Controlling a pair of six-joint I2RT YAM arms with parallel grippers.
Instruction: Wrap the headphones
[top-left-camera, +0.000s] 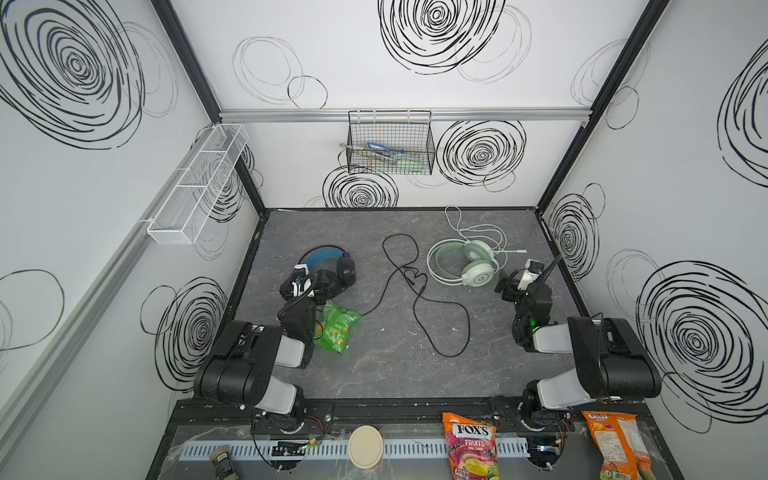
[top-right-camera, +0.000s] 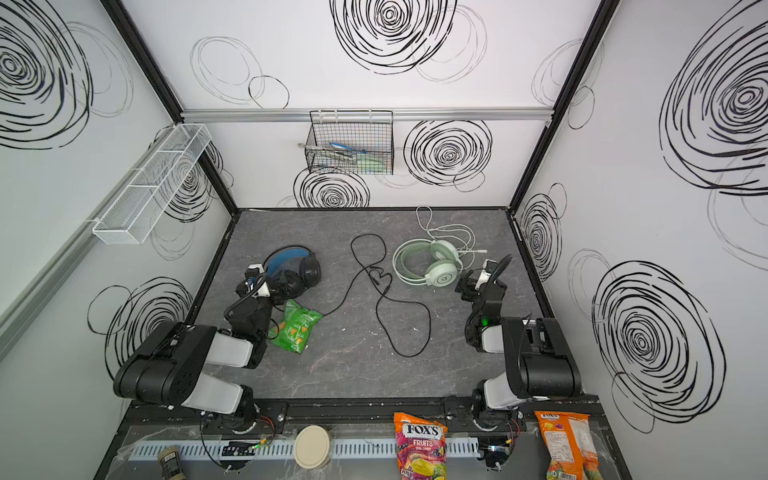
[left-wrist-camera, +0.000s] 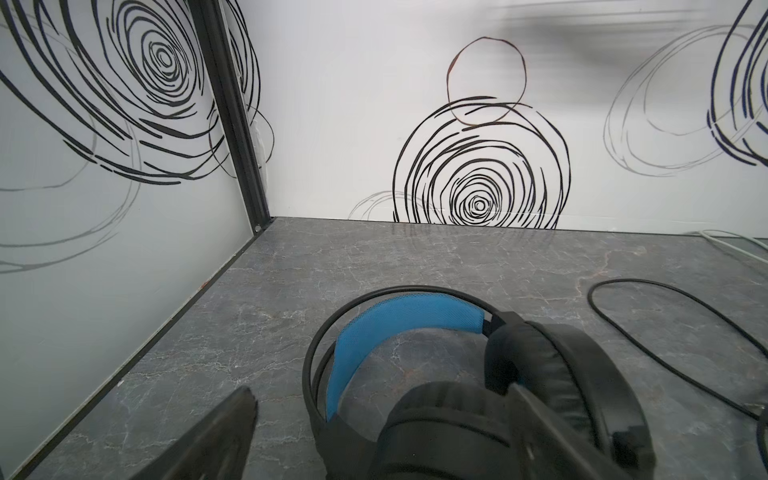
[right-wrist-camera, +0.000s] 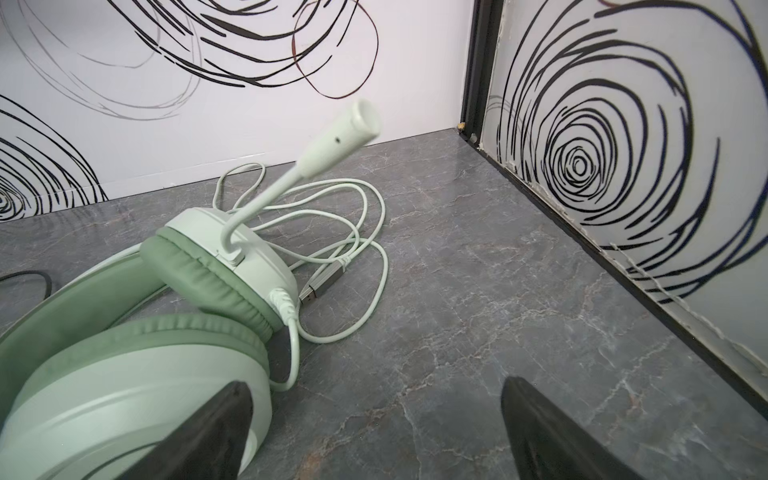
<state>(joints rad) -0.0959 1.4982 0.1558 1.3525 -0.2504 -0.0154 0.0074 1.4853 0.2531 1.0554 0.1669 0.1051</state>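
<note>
The black headphones (top-left-camera: 334, 266) with a blue-lined headband (left-wrist-camera: 395, 320) lie at the left of the table. Their black cable (top-left-camera: 399, 235) sprawls across the middle. My left gripper (left-wrist-camera: 380, 392) is open and low over them, its jaws standing either side of one ear cup (left-wrist-camera: 449, 428). The mint green headphones (top-left-camera: 461, 262) lie at the back right, microphone boom (right-wrist-camera: 340, 137) sticking up. Their pale cable lies in loose loops behind them, ending in a USB plug (right-wrist-camera: 322, 282). My right gripper (right-wrist-camera: 374, 386) is open over bare table beside the green ear cup (right-wrist-camera: 124, 399).
A green snack bag (top-left-camera: 336, 326) lies next to the left arm. A black wire basket (top-left-camera: 390, 145) hangs on the back wall and a white mesh shelf (top-left-camera: 199, 183) on the left wall. Candy bags (top-left-camera: 469, 444) and a round lid (top-left-camera: 365, 446) sit on the front ledge.
</note>
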